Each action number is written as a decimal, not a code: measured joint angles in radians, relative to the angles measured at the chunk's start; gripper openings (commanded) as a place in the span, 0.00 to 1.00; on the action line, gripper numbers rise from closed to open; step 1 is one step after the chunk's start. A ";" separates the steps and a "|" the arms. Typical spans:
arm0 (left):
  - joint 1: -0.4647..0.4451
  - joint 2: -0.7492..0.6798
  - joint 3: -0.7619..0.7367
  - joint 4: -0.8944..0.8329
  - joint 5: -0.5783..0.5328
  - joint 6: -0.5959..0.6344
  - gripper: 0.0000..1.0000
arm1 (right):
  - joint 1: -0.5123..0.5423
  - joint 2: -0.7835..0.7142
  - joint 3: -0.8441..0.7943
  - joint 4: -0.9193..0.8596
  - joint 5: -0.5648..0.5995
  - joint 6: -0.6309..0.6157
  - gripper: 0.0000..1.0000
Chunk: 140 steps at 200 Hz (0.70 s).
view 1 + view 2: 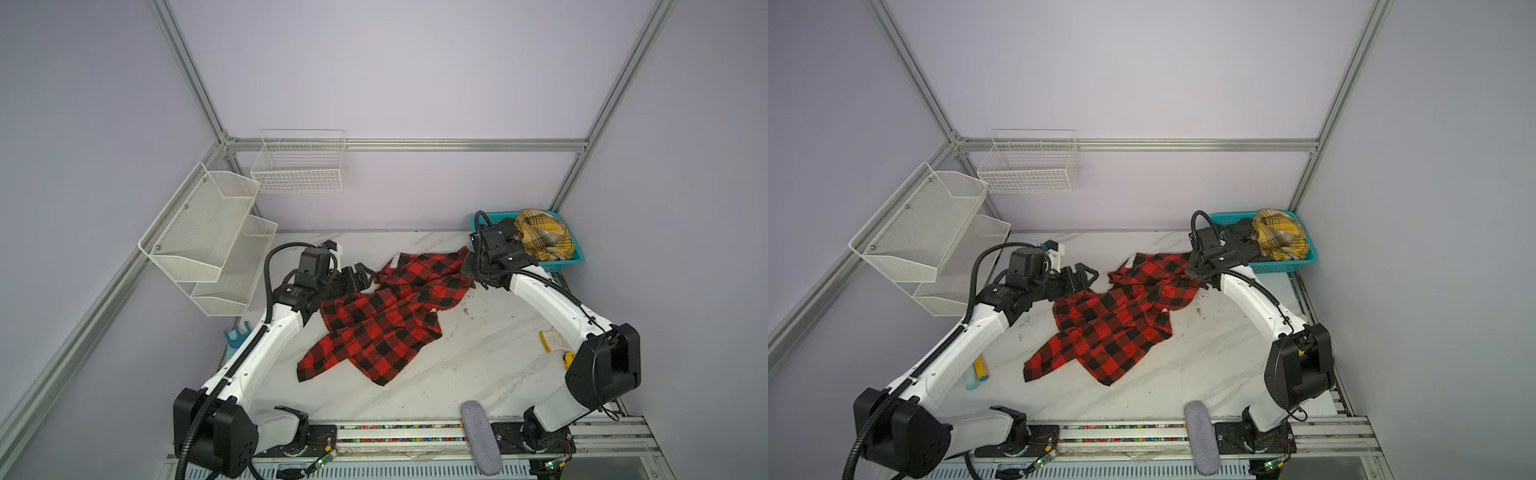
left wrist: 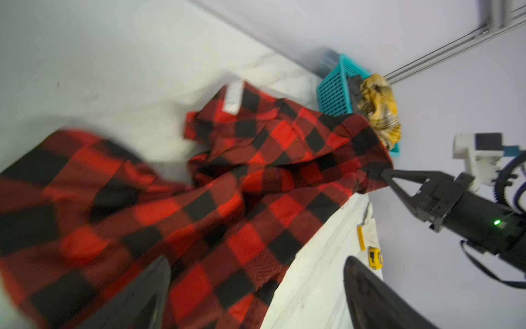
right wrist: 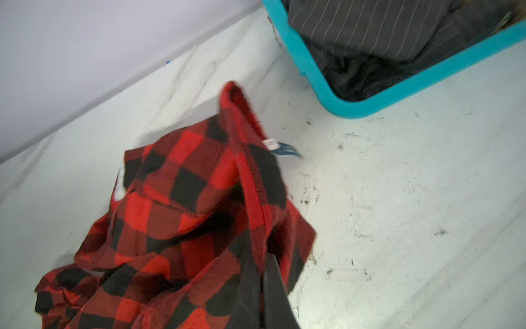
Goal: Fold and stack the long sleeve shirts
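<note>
"Shirt (image 1: 386, 320) — where is it?"

"Crumpled on the table (image 1: 478, 374), stretched from just in front of the left gripper (image 1: 369, 279) across to the right gripper (image 2: 384, 172)."

"And the grippers?"

"Left jaws are spread wide, holding nothing. The right one is pinched tight on a raised edge of the shirt; in both top views its own wrist hides the tips."

"Any writing?"

"A white patch (image 2: 233, 96) and a small tag (image 3: 270, 143) — both too blurred to read. Behind the right gripper, a basket (image 1: 565, 265) holds yellow plaid cloth (image 1: 544, 237)."
</note>
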State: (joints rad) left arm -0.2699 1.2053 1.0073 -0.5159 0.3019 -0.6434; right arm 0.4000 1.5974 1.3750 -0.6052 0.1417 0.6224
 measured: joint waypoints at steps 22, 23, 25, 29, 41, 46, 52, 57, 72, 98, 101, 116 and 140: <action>-0.002 -0.104 -0.166 -0.078 -0.020 0.005 1.00 | 0.010 0.002 -0.023 0.017 -0.045 -0.002 0.00; -0.002 -0.110 -0.174 -0.081 -0.021 0.005 1.00 | 0.011 0.002 -0.023 0.018 -0.048 -0.002 0.00; -0.002 -0.116 -0.182 -0.085 -0.023 0.006 0.99 | 0.011 0.002 -0.023 0.020 -0.054 -0.002 0.00; -0.003 -0.134 -0.203 -0.098 -0.027 0.008 1.00 | 0.012 0.002 -0.023 0.023 -0.060 -0.002 0.00; -0.006 -0.175 -0.238 -0.129 -0.044 0.013 1.00 | 0.014 0.002 -0.023 0.037 -0.077 -0.003 0.00; -0.008 -0.185 -0.244 -0.137 -0.050 0.017 1.00 | 0.014 0.002 -0.023 0.042 -0.082 -0.003 0.00; -0.008 -0.193 -0.247 -0.145 -0.064 0.023 1.00 | 0.014 0.002 -0.023 0.047 -0.089 -0.003 0.00; -0.008 -0.193 -0.247 -0.147 -0.074 0.028 1.00 | 0.014 0.002 -0.023 0.048 -0.096 -0.003 0.00; -0.008 -0.172 -0.246 -0.140 -0.110 0.036 1.00 | 0.014 0.002 -0.022 0.052 -0.111 -0.004 0.00; -0.008 -0.058 -0.245 -0.119 -0.172 0.026 1.00 | 0.014 0.000 -0.015 0.050 -0.131 -0.005 0.00; -0.008 -0.041 -0.245 -0.115 -0.178 0.025 1.00 | 0.014 -0.001 -0.014 0.050 -0.133 -0.005 0.00; -0.008 0.034 -0.245 -0.094 -0.187 0.008 1.00 | 0.014 -0.013 -0.002 0.041 -0.135 -0.007 0.00; -0.008 0.107 -0.245 -0.051 -0.184 -0.017 1.00 | 0.014 -0.057 0.035 0.034 -0.140 -0.011 0.00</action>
State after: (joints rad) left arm -0.2779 1.3125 0.7620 -0.5667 0.1181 -0.6605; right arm 0.4141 1.5406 1.4101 -0.5709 0.0013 0.6113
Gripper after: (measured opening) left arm 0.997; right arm 0.056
